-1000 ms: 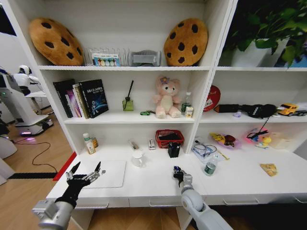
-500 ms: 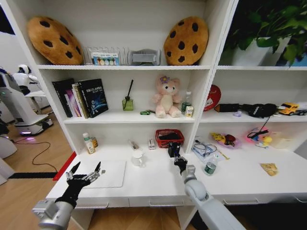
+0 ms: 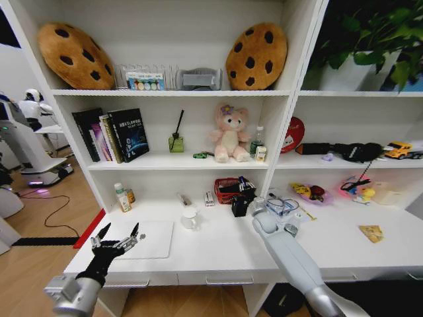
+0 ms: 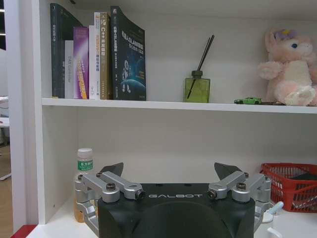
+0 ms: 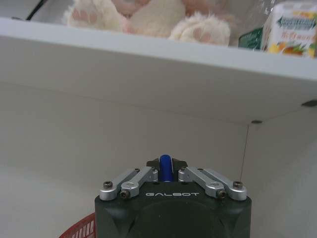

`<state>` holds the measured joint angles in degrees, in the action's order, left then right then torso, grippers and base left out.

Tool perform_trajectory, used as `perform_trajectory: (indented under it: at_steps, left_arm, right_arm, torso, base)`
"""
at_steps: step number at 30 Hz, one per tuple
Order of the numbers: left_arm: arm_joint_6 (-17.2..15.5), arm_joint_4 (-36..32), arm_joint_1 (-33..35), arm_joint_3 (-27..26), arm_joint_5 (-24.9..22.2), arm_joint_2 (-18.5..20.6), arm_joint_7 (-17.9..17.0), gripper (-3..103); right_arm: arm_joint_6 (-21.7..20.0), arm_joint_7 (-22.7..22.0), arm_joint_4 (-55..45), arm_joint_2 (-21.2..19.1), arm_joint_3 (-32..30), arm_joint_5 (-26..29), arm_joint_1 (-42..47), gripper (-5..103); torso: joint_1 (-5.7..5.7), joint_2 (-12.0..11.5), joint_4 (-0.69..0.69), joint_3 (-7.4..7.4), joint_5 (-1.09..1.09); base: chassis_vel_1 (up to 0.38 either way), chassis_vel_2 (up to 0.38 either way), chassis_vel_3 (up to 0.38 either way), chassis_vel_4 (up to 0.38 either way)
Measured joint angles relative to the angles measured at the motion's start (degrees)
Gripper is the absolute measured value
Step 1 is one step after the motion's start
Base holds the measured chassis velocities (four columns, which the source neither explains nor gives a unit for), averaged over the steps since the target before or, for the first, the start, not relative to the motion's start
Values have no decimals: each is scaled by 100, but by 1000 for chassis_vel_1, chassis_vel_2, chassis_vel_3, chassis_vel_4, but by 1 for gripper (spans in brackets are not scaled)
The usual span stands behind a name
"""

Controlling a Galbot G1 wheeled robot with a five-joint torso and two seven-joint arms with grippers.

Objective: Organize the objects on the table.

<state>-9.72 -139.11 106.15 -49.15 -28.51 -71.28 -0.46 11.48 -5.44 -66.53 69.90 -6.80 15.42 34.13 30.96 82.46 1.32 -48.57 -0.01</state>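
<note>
My right gripper (image 3: 246, 186) reaches out over the red basket (image 3: 228, 192) at the back of the white table (image 3: 218, 254). In the right wrist view the right gripper (image 5: 165, 163) is shut on a blue pen (image 5: 165, 169), with the basket's rim (image 5: 79, 230) just below. My left gripper (image 3: 116, 242) hovers open over the flat white board (image 3: 153, 239) at the front left; its fingers (image 4: 115, 169) hold nothing. A white cup (image 3: 190, 218), a green-labelled bottle (image 3: 290, 228) and a flat yellowish piece (image 3: 371, 232) sit on the table. A tiny green toy car (image 3: 199, 156) rests on the shelf.
A black box (image 3: 238, 207) stands beside the basket. Two small bottles (image 3: 123, 197) stand at the back left. The shelf above carries books (image 3: 112, 135), a reed diffuser (image 3: 176, 141) and a pink plush bear (image 3: 229, 135). Clutter lies along the back right of the table.
My right arm has stretched forward and up from the table's front edge to above the red basket, carrying the pen. The left arm has not moved.
</note>
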Motion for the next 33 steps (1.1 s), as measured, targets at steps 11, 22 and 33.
perform_trajectory:
  at_steps: [11,22,33]
  left_arm:
    - [0,0,0,0,0,0,0,100]
    - [1,0,0,0,0,0,0,100]
    - [1,0,0,0,0,0,1,100]
  right_arm:
    - [179,51,978,434,-33,-129,-249,13]
    - [243,43,916,322,-57,-200,-27,13]
    - [169,-73,615,179,-76,-213,164,44]
  torso:
    - [-1,1,1,0,1]
    - [-1,1,1,1,1]
    - [-1,1,1,1,1]
  base:
    - [0,0,0,0]
    - [0,0,0,0]
    - [0,0,0,0]
